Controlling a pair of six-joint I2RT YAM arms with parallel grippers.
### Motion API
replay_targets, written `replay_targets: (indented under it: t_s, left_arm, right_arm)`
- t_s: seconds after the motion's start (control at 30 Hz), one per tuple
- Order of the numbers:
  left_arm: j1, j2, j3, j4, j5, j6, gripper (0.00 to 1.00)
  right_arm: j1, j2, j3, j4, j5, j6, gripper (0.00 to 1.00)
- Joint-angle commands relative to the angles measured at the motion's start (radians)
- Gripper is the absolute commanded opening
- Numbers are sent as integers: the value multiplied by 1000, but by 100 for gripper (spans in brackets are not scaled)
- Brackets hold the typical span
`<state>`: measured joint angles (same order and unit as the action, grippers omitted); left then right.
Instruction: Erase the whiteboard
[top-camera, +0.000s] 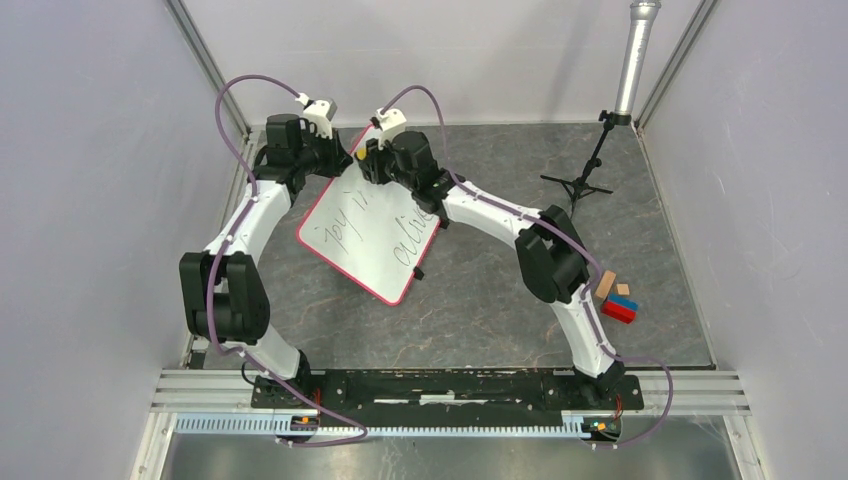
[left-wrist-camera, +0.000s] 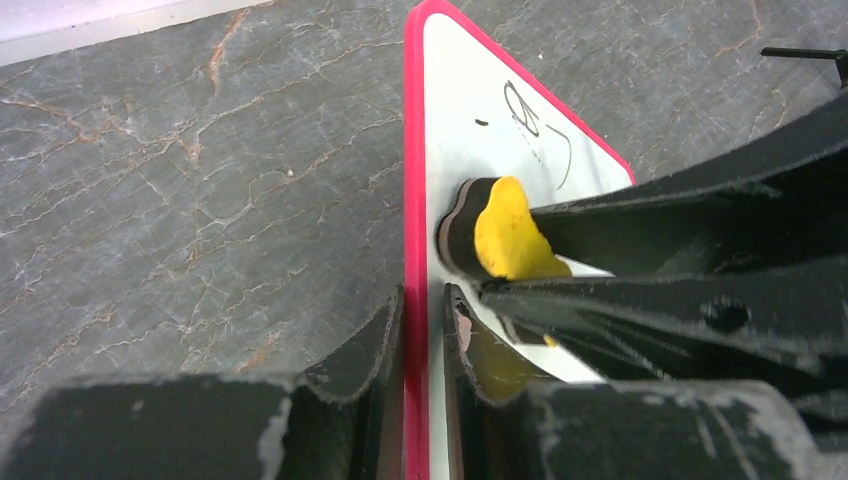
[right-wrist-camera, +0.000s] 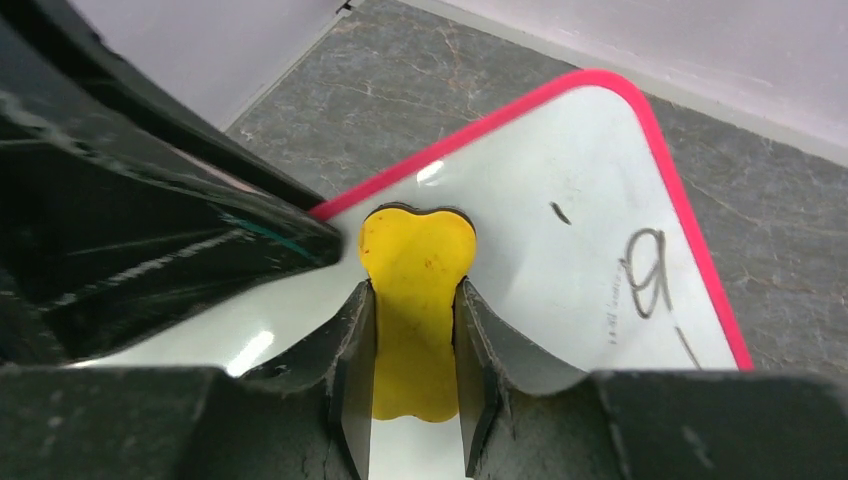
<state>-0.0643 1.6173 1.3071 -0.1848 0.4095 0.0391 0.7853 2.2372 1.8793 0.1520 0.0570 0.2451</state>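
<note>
The whiteboard is white with a red rim, and dark handwriting runs across it. It is held tilted, its far end raised well above the grey marbled floor. My left gripper is shut on the board's red edge near the far corner, one finger on each side of it. My right gripper is shut on a yellow eraser. The eraser rests against the white face close to that same corner, and a written mark lies to its right. In the top view both grippers meet at the board's far end.
Coloured blocks lie by the right arm's elbow. A black tripod carrying a silver pole stands at the back right. Pale enclosure walls surround the floor on three sides.
</note>
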Motion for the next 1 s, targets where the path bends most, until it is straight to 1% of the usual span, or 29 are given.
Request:
replay_targets:
  t_s: [0.0, 0.1, 0.2, 0.33, 0.5, 0.67, 0.8, 0.97]
  left_arm:
    - [-35, -24, 0, 4, 54, 35, 2]
    - [-36, -18, 6, -2, 53, 30, 2]
    - [-37, -17, 10, -2, 54, 24, 2]
    - [-35, -17, 17, -7, 55, 2, 2]
    - [-36, 9, 64, -60, 57, -74, 2]
    - [-35, 15, 72, -62, 57, -119, 2]
    - [-37, 12, 73, -63, 53, -126, 2]
    - [-36, 23, 90, -88, 43, -127, 2]
  right_arm:
    - [-64, -1, -83, -102, 1, 43, 30]
    - [-83, -31, -161, -78, 3, 50, 30]
    - [-70, -58, -227, -31, -29, 47, 30]
    - [-13, -78, -233, -28, -36, 7, 29]
    - [86, -135, -265, 51, -90, -67, 29]
    - [130, -160, -296, 133, -148, -100, 29]
    - [118, -148, -300, 123, -104, -103, 30]
    - [41, -173, -383, 134, -46, -17, 30]
